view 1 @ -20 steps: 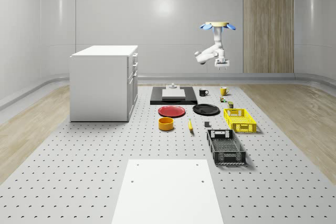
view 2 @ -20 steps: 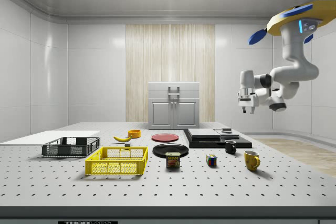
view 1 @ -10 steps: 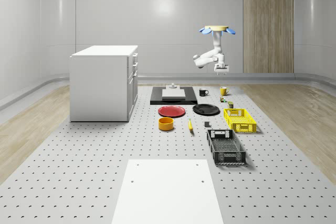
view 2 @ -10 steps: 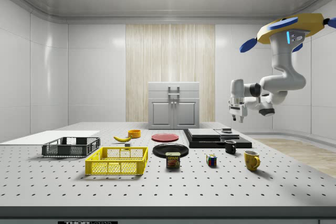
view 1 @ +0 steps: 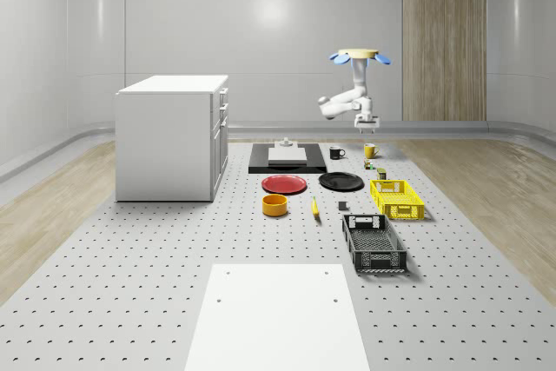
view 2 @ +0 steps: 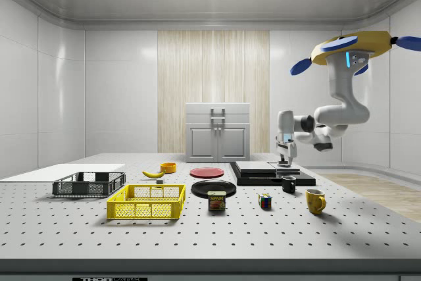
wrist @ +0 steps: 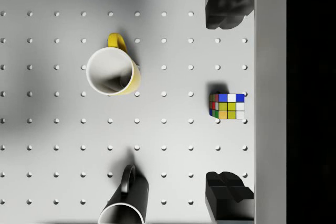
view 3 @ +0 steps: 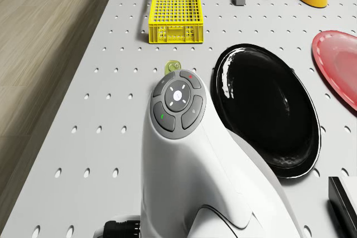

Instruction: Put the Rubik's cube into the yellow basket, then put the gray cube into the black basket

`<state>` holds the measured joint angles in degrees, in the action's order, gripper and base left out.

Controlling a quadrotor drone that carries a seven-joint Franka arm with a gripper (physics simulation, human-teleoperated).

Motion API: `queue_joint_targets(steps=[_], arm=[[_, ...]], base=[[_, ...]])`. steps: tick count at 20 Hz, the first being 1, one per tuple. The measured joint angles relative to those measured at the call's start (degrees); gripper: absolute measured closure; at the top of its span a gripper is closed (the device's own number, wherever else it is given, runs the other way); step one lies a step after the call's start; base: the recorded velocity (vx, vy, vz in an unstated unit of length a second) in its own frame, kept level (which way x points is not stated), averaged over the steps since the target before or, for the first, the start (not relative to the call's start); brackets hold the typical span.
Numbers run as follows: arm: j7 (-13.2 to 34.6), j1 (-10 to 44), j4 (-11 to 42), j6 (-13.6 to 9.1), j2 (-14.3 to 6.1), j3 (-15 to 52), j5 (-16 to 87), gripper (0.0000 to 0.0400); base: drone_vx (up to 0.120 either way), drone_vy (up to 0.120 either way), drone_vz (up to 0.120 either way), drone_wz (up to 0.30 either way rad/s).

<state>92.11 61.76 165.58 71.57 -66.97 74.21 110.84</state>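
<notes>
Going by the whole-scene view from near to far: one white rectangular sheet [view 1: 278,314] lies flat at the near edge of the gray pegboard table [view 1: 130,284], whose surface is dotted with regular holes. Next come two mesh baskets, the black basket [view 1: 373,243] nearer and the yellow basket [view 1: 396,198] just beyond it, both of open lattice. Between them and the middle lie one small gray cube [view 1: 342,206], one banana [view 1: 314,208] and one round orange bowl [view 1: 274,205]. Beyond are two plates, one red plate [view 1: 285,184] and one glossy black plate [view 1: 340,182], then one can [view 2: 217,201] and the Rubik's cube [wrist: 227,106], which sits on the table near the yellow mug [wrist: 112,71] and the black mug [wrist: 124,203]: two mugs in all. One black slab [view 1: 287,159] lies about level with the mugs, and one white cabinet [view 1: 171,136] stands at the left.

The drone [view 1: 357,56] hovers above the far right of the table, over the mugs. Its gripper [wrist: 229,98] hangs spread apart above the Rubik's cube, holding nothing.

The room has pale curved walls, a wooden floor and one wood-panel strip.
</notes>
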Motion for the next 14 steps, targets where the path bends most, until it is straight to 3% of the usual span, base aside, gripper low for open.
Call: queue_joint_targets(steps=[14], arm=[[1.14,1.21,-0.26,3.43,-3.74,1.1,-1.92,0.0]], base=[[0.12,0.0,-0.12,0.0]])
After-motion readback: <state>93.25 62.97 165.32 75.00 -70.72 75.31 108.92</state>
